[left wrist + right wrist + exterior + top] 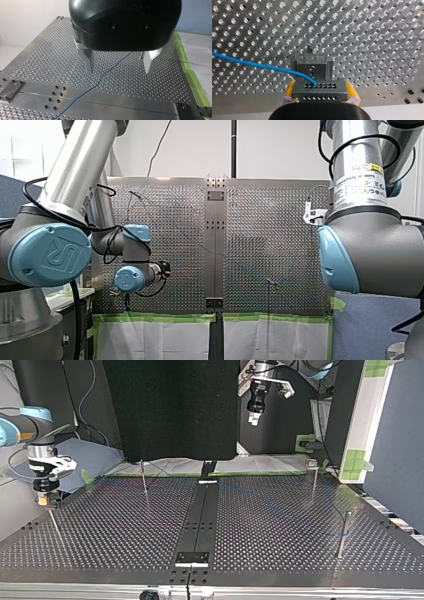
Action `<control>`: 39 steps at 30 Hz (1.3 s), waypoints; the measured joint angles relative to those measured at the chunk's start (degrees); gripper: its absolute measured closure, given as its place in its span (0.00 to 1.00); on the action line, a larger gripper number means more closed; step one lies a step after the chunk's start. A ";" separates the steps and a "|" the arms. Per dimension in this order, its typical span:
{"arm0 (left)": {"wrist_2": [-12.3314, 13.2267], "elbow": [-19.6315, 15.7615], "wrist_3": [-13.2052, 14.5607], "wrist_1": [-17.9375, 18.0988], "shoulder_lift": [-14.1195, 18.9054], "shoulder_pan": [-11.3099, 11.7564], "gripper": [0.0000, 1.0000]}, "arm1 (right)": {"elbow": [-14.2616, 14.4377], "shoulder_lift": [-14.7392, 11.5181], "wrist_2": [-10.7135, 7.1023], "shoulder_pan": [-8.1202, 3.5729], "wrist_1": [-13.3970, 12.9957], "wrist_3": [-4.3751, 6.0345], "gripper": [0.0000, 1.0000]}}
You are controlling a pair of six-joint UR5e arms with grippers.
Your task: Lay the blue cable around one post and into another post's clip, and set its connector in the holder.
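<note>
My right gripper (321, 87) has its yellow pads (290, 88) shut on a grey metal connector (320, 90) with rows of small holes. The blue cable (249, 64) leaves the connector's top and runs off to one side over the perforated plate. Just ahead of the connector stands a grey holder (312, 66); I cannot tell whether they touch. In the top view my right gripper (45, 500) hangs at the left over a thin post (55, 525). My left gripper (118, 71) is open above the plate, with the blue cable (100, 79) lying on the plate below its metal fingers (88, 61).
Thin posts stand on the perforated table (280, 525): one at the back left (143, 477), one at the back right (314, 480), one at the near right (343, 535). A dark centre strip (200, 515) splits the table. Green tape (186, 67) edges one side.
</note>
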 joint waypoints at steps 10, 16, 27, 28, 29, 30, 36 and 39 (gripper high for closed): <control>0.14 0.23 0.00 -0.50 0.00 -0.01 0.00 | -1.53 2.33 -0.52 0.46 0.69 -0.08 1.00; 0.06 0.26 0.00 -0.60 0.00 -0.02 0.00 | -1.94 2.82 -1.19 0.55 0.63 -0.03 1.00; -0.01 0.25 0.00 -0.61 -0.01 0.00 0.00 | -2.71 2.88 -2.24 0.60 0.74 0.05 1.00; -0.01 0.25 0.00 -0.61 -0.01 0.00 0.00 | -2.71 2.88 -2.26 0.60 0.74 0.05 1.00; -0.01 0.25 0.00 -0.61 0.00 -0.01 0.00 | -2.72 2.89 -2.27 0.60 0.73 0.05 1.00; -0.01 0.26 0.00 -0.62 0.00 -0.01 0.00 | -2.74 2.89 -2.28 0.61 0.71 0.05 1.00; -0.01 0.25 0.00 -0.61 -0.01 -0.01 0.00 | -2.95 2.89 -2.32 0.61 0.52 0.06 1.00; -0.01 0.24 0.00 -0.62 0.00 -0.02 0.00 | -3.20 2.89 -2.34 0.62 0.46 0.10 1.00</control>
